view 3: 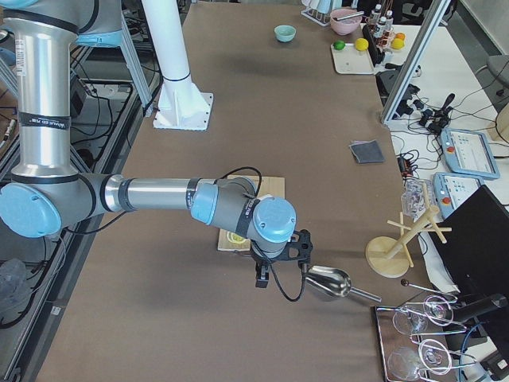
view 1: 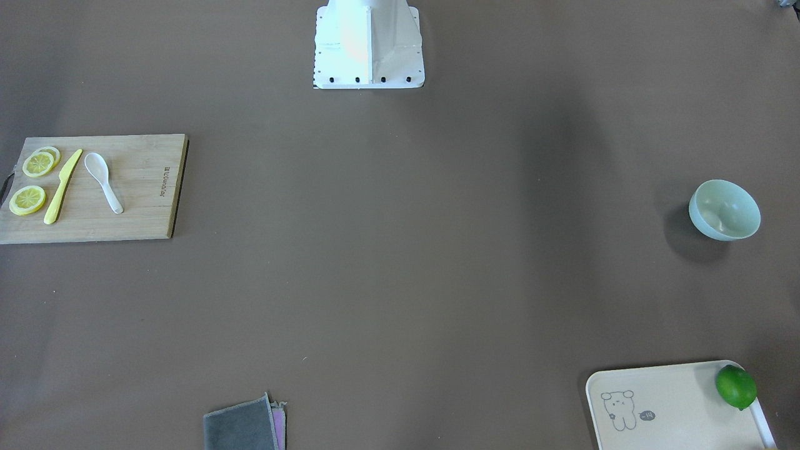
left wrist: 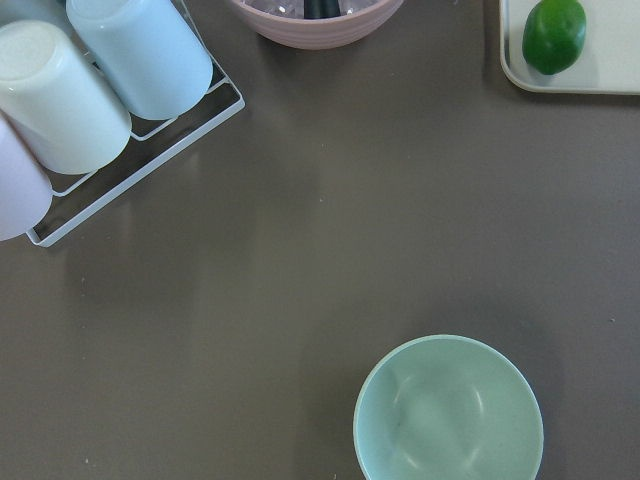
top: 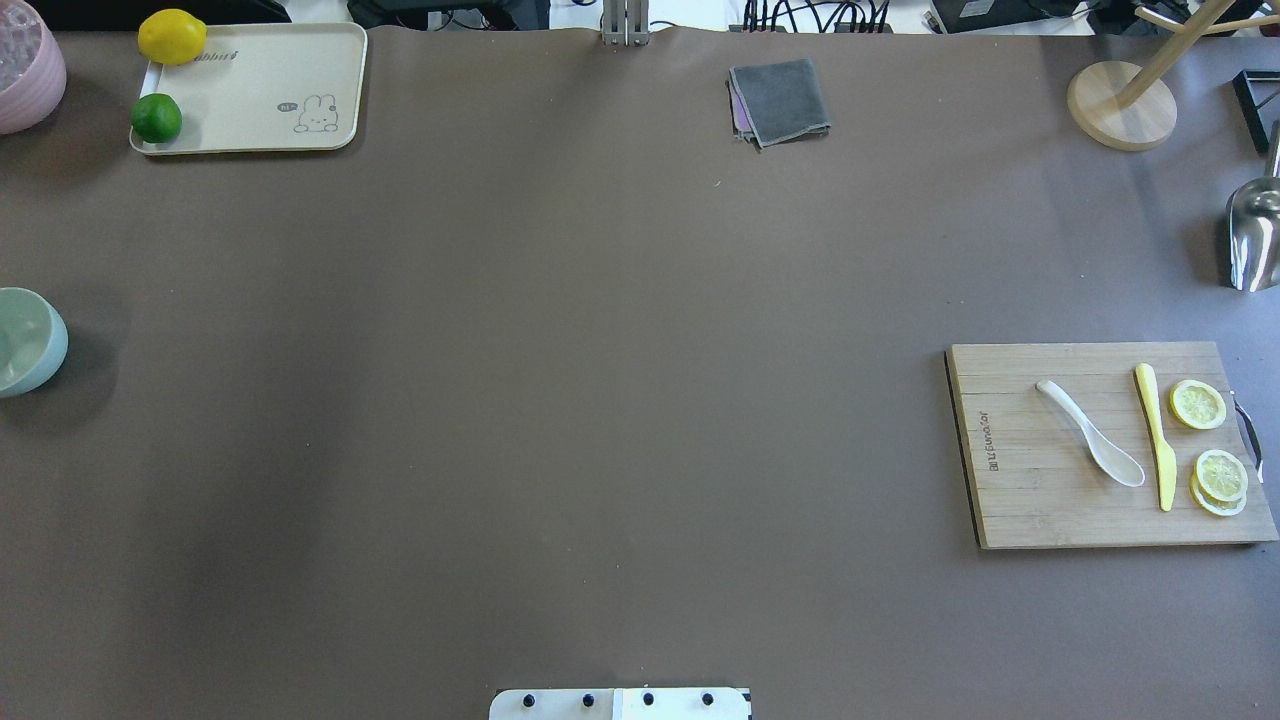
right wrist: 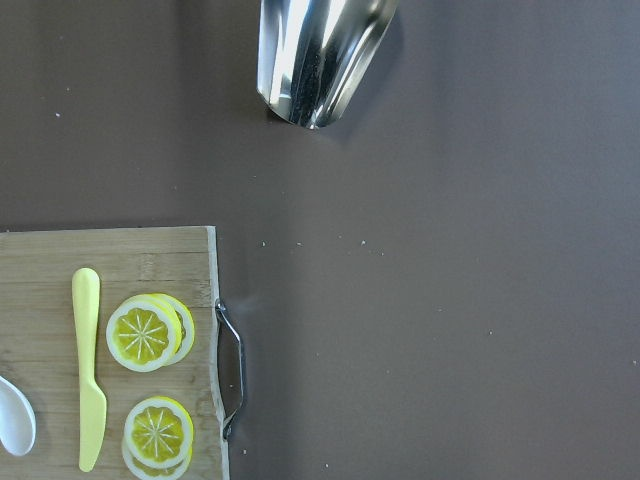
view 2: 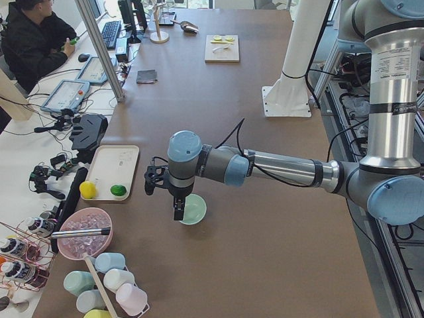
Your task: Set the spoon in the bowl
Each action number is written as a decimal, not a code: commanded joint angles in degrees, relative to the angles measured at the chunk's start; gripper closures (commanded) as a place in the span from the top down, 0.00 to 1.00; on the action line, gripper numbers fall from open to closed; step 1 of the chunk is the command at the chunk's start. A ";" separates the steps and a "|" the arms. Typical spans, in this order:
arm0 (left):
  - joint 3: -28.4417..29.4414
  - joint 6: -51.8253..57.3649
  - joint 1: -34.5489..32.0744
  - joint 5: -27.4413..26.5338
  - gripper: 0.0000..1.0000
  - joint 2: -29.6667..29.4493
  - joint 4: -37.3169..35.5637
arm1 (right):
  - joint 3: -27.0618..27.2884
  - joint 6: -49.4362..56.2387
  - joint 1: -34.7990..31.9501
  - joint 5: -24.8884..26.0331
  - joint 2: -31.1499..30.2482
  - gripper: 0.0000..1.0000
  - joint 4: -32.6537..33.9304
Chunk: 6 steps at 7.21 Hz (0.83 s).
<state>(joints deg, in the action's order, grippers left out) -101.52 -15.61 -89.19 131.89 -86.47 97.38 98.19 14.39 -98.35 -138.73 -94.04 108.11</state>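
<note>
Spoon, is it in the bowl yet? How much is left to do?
Not yet, nothing is done. The spoon lies on the cutting board beside the yellow knife, and nothing grips it. The bowl sits empty at the other end of the table. Left to do: pick up the spoon, carry it across, put it in the bowl.

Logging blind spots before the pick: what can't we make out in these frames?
- Left gripper: shows in the left side view only, so open or shut is unclear.
- Right gripper: likewise, right side view only.
- Spoon: the right wrist view's left edge cuts off all but the scoop.
- Bowl: cut by the overhead view's left edge.
- Cutting board: right side view, the arm covers most of it.
</note>
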 commanded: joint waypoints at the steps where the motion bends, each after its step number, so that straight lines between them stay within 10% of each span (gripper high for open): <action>1: -0.78 -0.03 0.15 0.12 0.99 -0.80 3.40 | 1.12 -0.06 0.00 -0.23 0.53 1.00 0.00; 6: 17.20 -1.43 5.32 2.67 0.99 -4.14 23.97 | 0.34 -0.68 0.09 -2.59 1.32 1.00 -5.27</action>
<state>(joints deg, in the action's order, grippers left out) -88.39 -16.69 -85.60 134.62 -89.43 118.64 98.99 13.84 -98.28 -140.43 -92.77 103.46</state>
